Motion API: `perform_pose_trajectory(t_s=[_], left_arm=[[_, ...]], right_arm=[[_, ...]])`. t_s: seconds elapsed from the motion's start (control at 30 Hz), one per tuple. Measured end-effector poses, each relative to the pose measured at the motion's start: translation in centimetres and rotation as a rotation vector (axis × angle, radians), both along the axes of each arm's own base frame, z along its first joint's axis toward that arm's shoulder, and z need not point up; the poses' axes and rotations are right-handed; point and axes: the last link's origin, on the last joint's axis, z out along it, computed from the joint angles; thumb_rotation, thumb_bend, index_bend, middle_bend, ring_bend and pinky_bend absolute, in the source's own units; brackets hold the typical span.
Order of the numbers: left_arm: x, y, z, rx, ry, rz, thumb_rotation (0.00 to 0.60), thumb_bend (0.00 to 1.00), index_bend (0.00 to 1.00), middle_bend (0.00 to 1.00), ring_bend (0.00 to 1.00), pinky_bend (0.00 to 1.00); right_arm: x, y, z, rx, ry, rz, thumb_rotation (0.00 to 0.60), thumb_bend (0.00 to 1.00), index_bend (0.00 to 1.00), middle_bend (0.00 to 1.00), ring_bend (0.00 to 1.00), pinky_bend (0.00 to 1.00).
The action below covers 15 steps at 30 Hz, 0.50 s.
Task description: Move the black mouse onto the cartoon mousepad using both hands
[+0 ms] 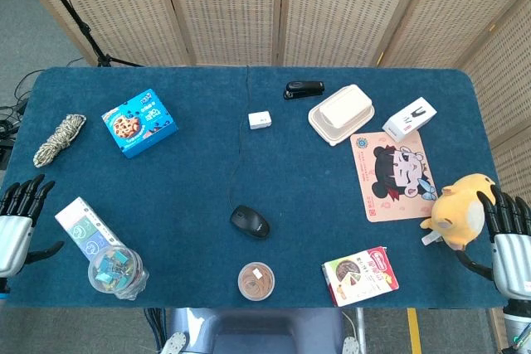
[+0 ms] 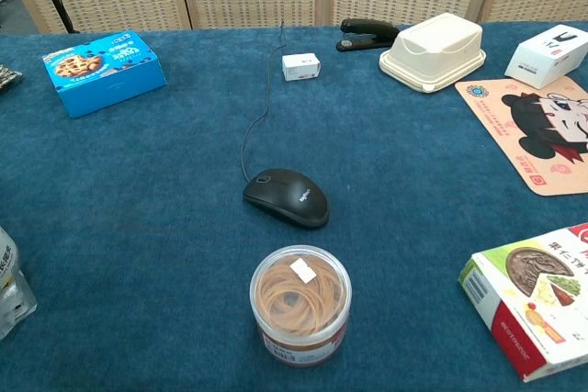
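- The left robot hand (image 1: 17, 220) rests at the left edge of the blue cloth-covered counter (image 1: 191, 172), dark fingers spread, holding nothing.
- The glossy black corded computer mouse (image 1: 250, 221) lies near the counter's front centre, well apart from both hands; its thin cable runs toward the far edge.
- The pink rectangular cartoon mousepad (image 1: 392, 175) lies flat to the right.
- The right robot hand (image 1: 510, 242) is open beside a yellow plush toy (image 1: 458, 210).

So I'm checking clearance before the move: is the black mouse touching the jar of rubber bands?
Apart. The chest view shows a strip of blue cloth between the black mouse and the jar of rubber bands.
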Motion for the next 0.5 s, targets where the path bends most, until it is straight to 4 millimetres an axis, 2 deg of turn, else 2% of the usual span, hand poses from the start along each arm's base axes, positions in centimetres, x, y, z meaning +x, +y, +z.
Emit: perform_pose_trajectory(t_s=[0.33, 0.5], left_arm=[[0.0, 0.1, -0.2, -0.006, -0.018, -0.011, 0.600, 0.00, 0.00, 0.00, 0.00, 0.00], [1.0, 1.2, -0.4, -0.051, -0.075, -0.058, 0.600, 0.00, 0.00, 0.00, 0.00, 0.00]], right_arm=[[0.1, 0.3, 0.1, 0.005, -0.004, 0.002, 0.600, 0.00, 0.00, 0.00, 0.00, 0.00], [0.1, 0.3, 0.1, 0.002, -0.003, -0.001, 0.600, 0.00, 0.00, 0.00, 0.00, 0.00]])
